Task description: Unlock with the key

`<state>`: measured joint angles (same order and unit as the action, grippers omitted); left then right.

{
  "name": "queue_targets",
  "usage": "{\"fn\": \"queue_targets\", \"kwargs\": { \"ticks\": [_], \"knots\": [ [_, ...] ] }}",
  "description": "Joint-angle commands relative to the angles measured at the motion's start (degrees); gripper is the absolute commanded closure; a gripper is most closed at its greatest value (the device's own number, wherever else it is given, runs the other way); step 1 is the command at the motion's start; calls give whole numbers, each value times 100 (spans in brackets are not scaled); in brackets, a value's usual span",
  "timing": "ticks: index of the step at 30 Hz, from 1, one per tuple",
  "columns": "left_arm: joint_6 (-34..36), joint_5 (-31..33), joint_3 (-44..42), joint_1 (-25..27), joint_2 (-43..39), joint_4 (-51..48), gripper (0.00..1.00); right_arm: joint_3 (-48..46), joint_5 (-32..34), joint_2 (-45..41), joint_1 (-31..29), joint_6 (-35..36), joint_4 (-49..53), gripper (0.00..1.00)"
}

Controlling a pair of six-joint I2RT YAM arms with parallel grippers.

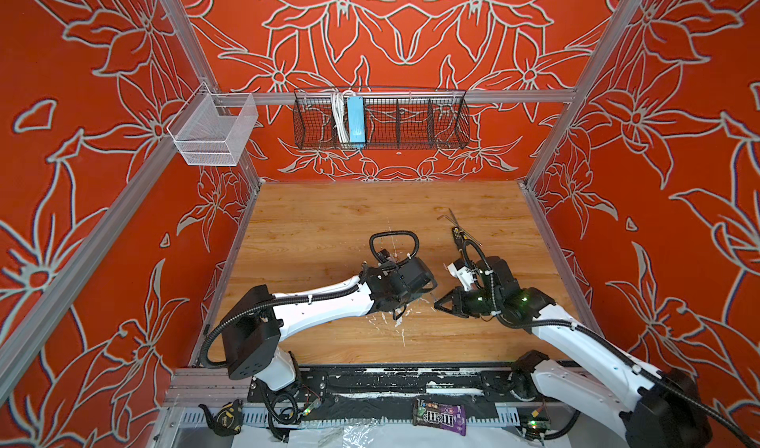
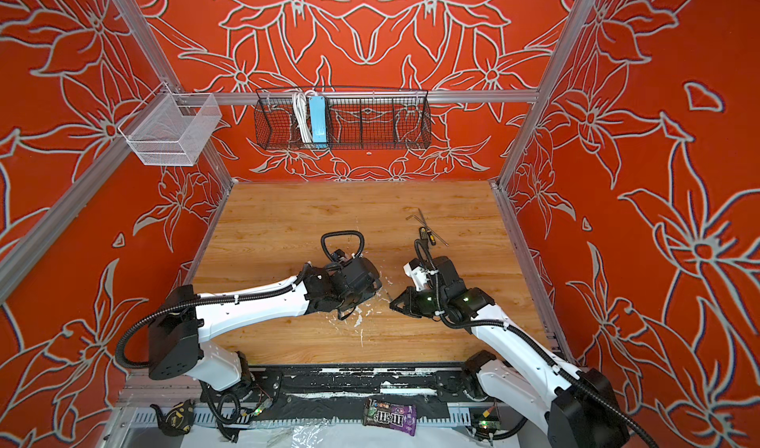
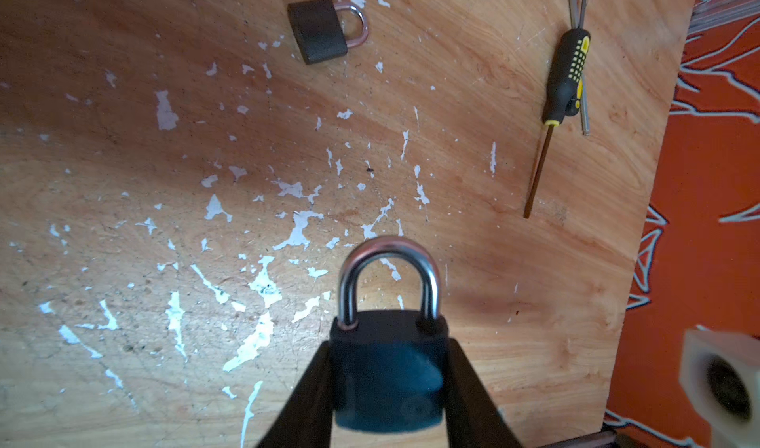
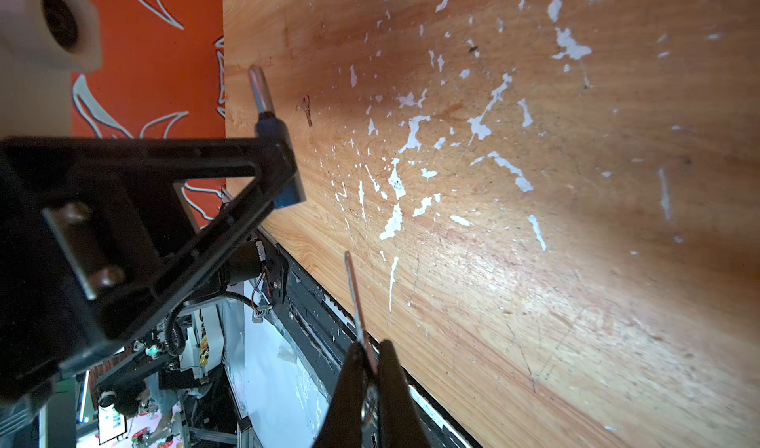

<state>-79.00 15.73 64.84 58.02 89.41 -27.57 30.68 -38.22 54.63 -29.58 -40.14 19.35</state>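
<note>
Left gripper (image 3: 388,343): jaws part-way open, clamped on the two sides of the lock's body.
Lock (image 3: 386,384): dark body sits between the fingers. The silver shackle is closed and points away from the wrist.
Right gripper (image 4: 370,349): jaws almost closed, pinching the key by its head.
Key (image 4: 355,298): the thin blade sticks out past the fingertips, aimed toward the left gripper. Its tip is near the lock but apart from it.
Place: in both top views the two grippers meet tip to tip with a small gap, near the table's middle and toward its front.
Second lock (image 3: 320,30): lies flat on the table with its shackle closed, well apart from the held one.
Screwdriver (image 3: 567,71): black-and-yellow handle, lies toward the table's right side, over the hex keys (image 3: 584,108).
Table (image 3: 123,158): wood grain, with chipped white patches around the middle.
Back wall: a black wire basket (image 1: 411,125) holds a blue strip (image 1: 355,121). A mesh bin (image 1: 214,129) hangs at the left corner.
</note>
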Motion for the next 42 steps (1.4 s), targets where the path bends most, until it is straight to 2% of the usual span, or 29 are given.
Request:
{"fn": "queue_targets", "kwargs": {
  "ticks": [1, 6, 17, 42],
  "knots": [
    [-224, 229, 212, -36, -67, 177, 94, -127, 294, -1, -247, -261, -484, 100],
    [-338, 247, 222, -36, -31, 282, 95, -154, 253, 191, -460, -474, -1106, 100],
    [-507, 273, 244, -36, 26, 393, 96, -361, 440, 223, -604, -819, -1797, 100],
    [-502, 132, 222, -36, 55, 453, 100, -202, 448, 412, -651, -881, -2076, 100]
  ]
}}
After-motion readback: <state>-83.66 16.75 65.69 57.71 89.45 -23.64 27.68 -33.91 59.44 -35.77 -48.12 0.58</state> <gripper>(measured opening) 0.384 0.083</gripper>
